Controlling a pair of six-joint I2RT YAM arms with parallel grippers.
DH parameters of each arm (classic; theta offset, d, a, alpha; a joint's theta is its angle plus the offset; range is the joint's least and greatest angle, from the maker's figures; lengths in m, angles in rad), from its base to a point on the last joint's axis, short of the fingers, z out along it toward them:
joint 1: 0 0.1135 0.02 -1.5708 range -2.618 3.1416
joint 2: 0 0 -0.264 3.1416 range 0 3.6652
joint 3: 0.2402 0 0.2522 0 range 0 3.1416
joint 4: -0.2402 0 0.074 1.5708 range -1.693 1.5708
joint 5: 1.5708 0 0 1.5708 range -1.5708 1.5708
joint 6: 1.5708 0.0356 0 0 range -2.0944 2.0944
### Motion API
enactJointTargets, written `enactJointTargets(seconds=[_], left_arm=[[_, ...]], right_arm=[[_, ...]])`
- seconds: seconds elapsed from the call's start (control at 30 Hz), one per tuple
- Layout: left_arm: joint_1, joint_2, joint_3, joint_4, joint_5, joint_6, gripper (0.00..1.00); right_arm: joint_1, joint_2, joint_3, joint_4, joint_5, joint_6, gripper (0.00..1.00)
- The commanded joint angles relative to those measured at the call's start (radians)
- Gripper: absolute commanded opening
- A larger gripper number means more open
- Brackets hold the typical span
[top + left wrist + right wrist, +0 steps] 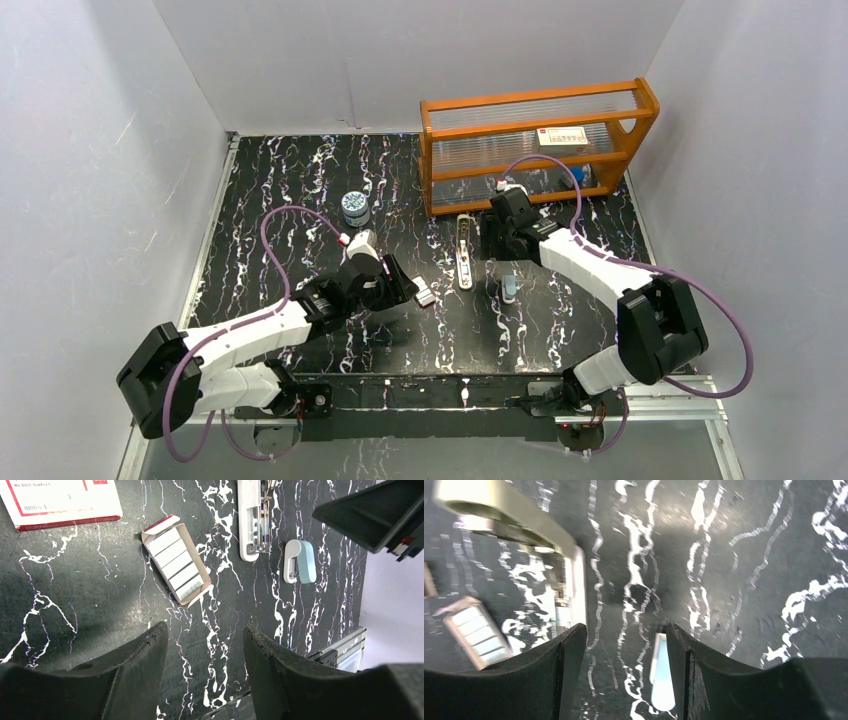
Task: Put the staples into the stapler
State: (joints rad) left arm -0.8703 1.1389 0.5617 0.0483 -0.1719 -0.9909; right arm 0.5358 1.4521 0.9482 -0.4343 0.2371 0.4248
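So you're at the pick-up-the-staples step, and nothing's been loaded yet as far as I can tell. Your left claw (205, 650) is spread open with only bare bench (75, 590) showing between its fingers, so it's holding nothing. The staples (176, 564) sit just ahead of it, a bit off to one side of its centre line, lined up as a row of silvery strips in a little cardboard tray (161, 524) that lies at an angle to the claw. The stapler (255, 525) is further ahead on the other side, lying flat with its metal channel facing up, which looks ready to take a strip. There's a light-blue piece (301, 561) just beside the stapler's near end, and a red-and-white box (60, 502) out past the tray. Your right claw (626, 650) is open and empty too. It's hovering with the light-blue piece showing in its gap, close against one finger, and the stapler off beyond the other finger. That view is pretty blurry, so I wouldn't trust it for fine detail. For the next move I'd push the left claw forward over the tray, twist the wrist so the fingers line up across one strip, then close gently. Those strips look packed tight, so you may drag a neighbour or the whole tray along. After that it's lining the strip up lengthwise with the channel, and the right claw looks well placed to steady the stapler body while you drop it in.
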Motion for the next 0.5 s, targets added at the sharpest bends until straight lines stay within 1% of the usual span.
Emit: enactJointTargets(seconds=[0.0, 0.1, 0.23, 0.47], left_arm=[[0.012, -0.034, -0.007, 0.013, 0.002, 0.004, 0.55], [0.013, -0.034, -0.012, 0.037, -0.004, -0.003, 0.55], [0.014, -0.024, -0.013, 0.048, 0.001, -0.005, 0.56], [0.016, -0.002, -0.021, 0.070, 0.033, -0.023, 0.56]], right_arm=[[-0.004, -0.035, 0.065, 0.129, -0.149, -0.057, 0.68], [-0.001, -0.002, 0.099, 0.183, -0.165, -0.059, 0.72], [0.023, 0.073, 0.176, 0.211, -0.118, -0.071, 0.78], [0.055, 0.172, 0.284, 0.211, 0.017, -0.063, 0.78]])
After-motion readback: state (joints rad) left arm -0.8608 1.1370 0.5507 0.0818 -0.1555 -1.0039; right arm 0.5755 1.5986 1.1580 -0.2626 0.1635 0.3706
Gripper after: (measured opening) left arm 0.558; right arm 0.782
